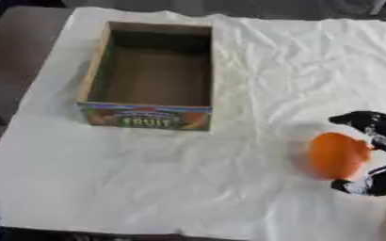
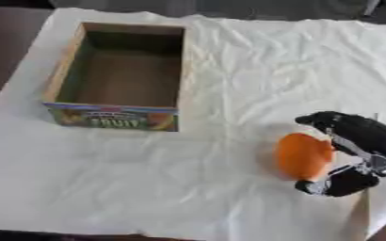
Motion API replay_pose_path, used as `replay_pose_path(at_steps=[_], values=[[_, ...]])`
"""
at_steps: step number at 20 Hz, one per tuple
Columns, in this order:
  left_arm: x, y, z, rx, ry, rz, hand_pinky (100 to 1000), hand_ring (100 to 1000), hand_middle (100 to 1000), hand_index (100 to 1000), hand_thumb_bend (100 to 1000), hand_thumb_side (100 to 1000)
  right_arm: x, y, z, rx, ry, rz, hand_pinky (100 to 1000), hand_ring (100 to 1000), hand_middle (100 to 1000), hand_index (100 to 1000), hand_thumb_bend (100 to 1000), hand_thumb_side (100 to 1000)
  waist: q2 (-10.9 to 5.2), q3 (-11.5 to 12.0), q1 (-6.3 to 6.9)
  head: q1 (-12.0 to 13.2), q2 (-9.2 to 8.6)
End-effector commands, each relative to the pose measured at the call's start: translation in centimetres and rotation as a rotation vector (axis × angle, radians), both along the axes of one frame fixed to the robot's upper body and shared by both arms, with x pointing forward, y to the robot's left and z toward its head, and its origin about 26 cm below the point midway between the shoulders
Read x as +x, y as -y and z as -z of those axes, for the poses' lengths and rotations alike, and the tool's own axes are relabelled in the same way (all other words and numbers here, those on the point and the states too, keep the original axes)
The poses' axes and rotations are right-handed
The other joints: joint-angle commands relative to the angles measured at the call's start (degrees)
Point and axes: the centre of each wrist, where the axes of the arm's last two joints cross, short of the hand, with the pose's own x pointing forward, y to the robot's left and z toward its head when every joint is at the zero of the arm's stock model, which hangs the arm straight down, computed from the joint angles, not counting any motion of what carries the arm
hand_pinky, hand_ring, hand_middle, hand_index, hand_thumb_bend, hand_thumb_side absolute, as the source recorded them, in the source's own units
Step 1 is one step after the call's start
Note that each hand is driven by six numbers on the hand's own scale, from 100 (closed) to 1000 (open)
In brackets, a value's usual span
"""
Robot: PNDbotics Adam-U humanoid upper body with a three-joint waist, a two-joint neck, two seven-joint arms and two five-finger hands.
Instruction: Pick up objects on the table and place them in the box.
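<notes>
Where the tabletop point(image 2: 15, 52) showed at all, it was a dark brown strip along the left edge of the frame, since a crumpled white cloth point(image 2: 147, 174) covered nearly everything else, from the top edge down almost to the bottom. Beyond the cloth, at the top of the frame, lay only a band of dim grey room in which nothing could be made out.

The right hand point(image 2: 357, 141) came in from the lower right of the frame, black with silver parts. Its fingers point(image 2: 324, 120) curved over the upper side of an orange object point(image 2: 303, 156), and its thumb point(image 2: 328, 186) reached in beneath the lower side, so the hand was spread wide round the object and appeared to be clear of it above and below. The object was rounded and somewhat egg-shaped, and it sat on the cloth at the lower right of the frame, casting a soft shadow to its left. The left hand could not be made out in either view.

One box point(image 2: 114, 117) stood in the upper left of the frame, well apart from the object. It was an open cardboard carton with brown inner walls, nothing visible inside, and a coloured front panel reading "FRUIT". There were one box, one orange object and one hand.
</notes>
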Motion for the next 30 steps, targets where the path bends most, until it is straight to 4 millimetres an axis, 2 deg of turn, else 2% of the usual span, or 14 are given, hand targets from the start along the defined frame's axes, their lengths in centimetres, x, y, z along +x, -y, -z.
replay_pose_path(at_steps=[1, 6, 10, 14, 17, 18, 19, 20, 21, 23, 25, 26, 27, 30], values=[[-0.1, 0.2, -0.7, 0.007, 0.026, 0.015, 312, 696, 861, 660, 100, 766, 0.0, -0.1, -1.2, -0.055, 0.032, 0.022, 917, 964, 878, 986, 555, 430, -0.64, 0.1, 0.09, -0.3, -0.71], [-0.1, 0.2, -0.8, 0.007, 0.029, 0.017, 312, 697, 862, 660, 100, 766, -0.2, -0.3, -0.7, -0.08, -0.031, 0.04, 915, 965, 876, 980, 568, 390, -0.33, 0.3, 0.08, -0.3, -0.73], [-0.1, 0.2, -0.8, 0.006, 0.029, 0.017, 312, 697, 862, 660, 100, 766, -0.2, -0.3, -0.6, -0.08, -0.071, 0.039, 913, 961, 856, 956, 541, 405, -0.08, 0.4, 0.08, -0.3, -0.56], [-0.1, 0.2, -0.8, 0.005, 0.028, 0.018, 312, 698, 862, 659, 100, 766, -0.1, -0.3, -0.9, -0.063, -0.046, 0.047, 901, 937, 754, 813, 491, 424, -0.02, 0.4, 0.1, -0.3, -0.56], [-0.1, 0.2, -0.8, 0.004, 0.027, 0.019, 312, 698, 863, 659, 100, 766, 0.0, -0.4, -1.1, -0.044, -0.009, 0.059, 890, 916, 692, 764, 305, 405, -0.07, 0.4, 0.11, -0.3, -0.55], [-0.1, 0.2, -0.8, 0.004, 0.027, 0.019, 312, 698, 863, 660, 100, 767, 0.0, -0.4, -1.1, -0.036, 0.0, 0.062, 889, 914, 686, 758, 287, 403, -0.09, 0.4, 0.11, -0.3, -0.57], [0.0, 0.2, -0.8, 0.003, 0.027, 0.019, 312, 698, 863, 660, 100, 767, 0.0, -0.4, -1.1, -0.026, 0.009, 0.066, 882, 900, 655, 734, 175, 389, -0.11, 0.4, 0.11, -0.3, -0.59], [0.0, 0.2, -0.8, 0.003, 0.027, 0.02, 312, 698, 863, 660, 100, 767, 0.0, -0.4, -1.1, -0.017, 0.017, 0.07, 880, 895, 645, 725, 141, 381, -0.13, 0.4, 0.11, -0.3, -0.6], [0.0, 0.3, -0.8, 0.004, 0.027, 0.02, 312, 698, 863, 659, 100, 767, 0.0, -0.4, -1.1, -0.008, 0.026, 0.073, 875, 886, 624, 706, 100, 357, -0.15, 0.4, 0.12, -0.3, -0.62], [0.0, 0.2, -0.8, 0.004, 0.027, 0.02, 312, 699, 863, 660, 100, 767, 0.1, -0.4, -1.1, 0.01, 0.043, 0.076, 869, 876, 609, 692, 100, 304, -0.17, 0.4, 0.12, -0.2, -0.65], [0.0, 0.2, -0.8, 0.004, 0.027, 0.02, 312, 698, 862, 659, 100, 766, 0.1, -0.5, -1.2, 0.025, 0.059, 0.079, 864, 866, 601, 686, 100, 171, -0.21, 0.4, 0.11, -0.2, -0.65], [0.0, 0.2, -0.8, 0.004, 0.027, 0.02, 312, 698, 862, 659, 100, 766, 0.1, -0.5, -1.3, 0.031, 0.067, 0.08, 864, 866, 601, 687, 100, 161, -0.23, 0.4, 0.1, -0.2, -0.66], [0.0, 0.3, -0.8, 0.003, 0.027, 0.02, 313, 699, 863, 660, 100, 766, 0.1, -0.5, -1.3, 0.039, 0.074, 0.079, 864, 863, 603, 690, 100, 100, -0.25, 0.4, 0.09, -0.2, -0.67], [0.0, 0.3, -0.8, 0.004, 0.027, 0.021, 313, 699, 862, 659, 100, 766, 0.3, -0.5, -1.7, 0.065, 0.093, 0.072, 864, 863, 603, 692, 100, 100, -0.34, 0.4, 0.05, -0.1, -0.74]])
